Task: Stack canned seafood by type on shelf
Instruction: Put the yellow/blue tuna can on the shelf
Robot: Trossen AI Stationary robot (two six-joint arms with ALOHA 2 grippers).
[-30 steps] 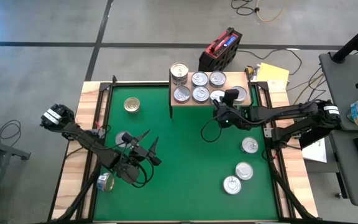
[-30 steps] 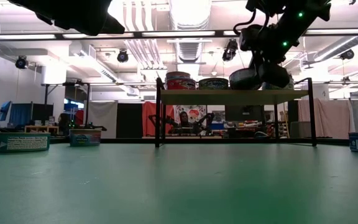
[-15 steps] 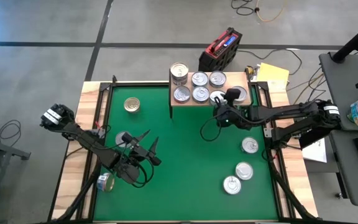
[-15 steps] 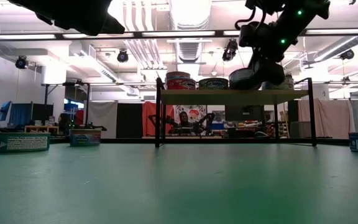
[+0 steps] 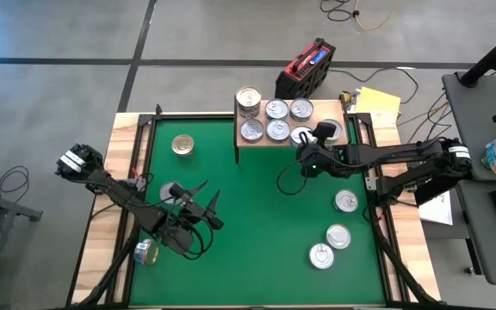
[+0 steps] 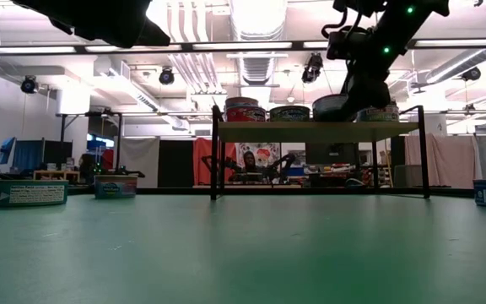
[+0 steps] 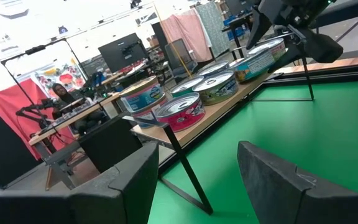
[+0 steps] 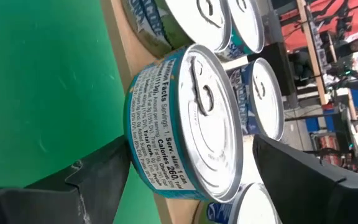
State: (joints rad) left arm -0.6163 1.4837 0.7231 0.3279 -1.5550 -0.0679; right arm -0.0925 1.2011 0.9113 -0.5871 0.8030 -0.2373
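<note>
The right gripper (image 5: 310, 138), fingers apart, straddles a short round silver-lidded tin (image 8: 188, 121) with teal printed label, seemingly resting on the light-wood shelf (image 5: 250, 143).

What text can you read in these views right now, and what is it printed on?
"Facts", "Serving", "Calories 260", "Total Carb": side label of the teal can on the shelf, between the right gripper's open fingers.
Rest of that label: too small to read.
Labels on the pink can and its neighbours: blurred.
Cans on the mat: print unreadable.
</note>
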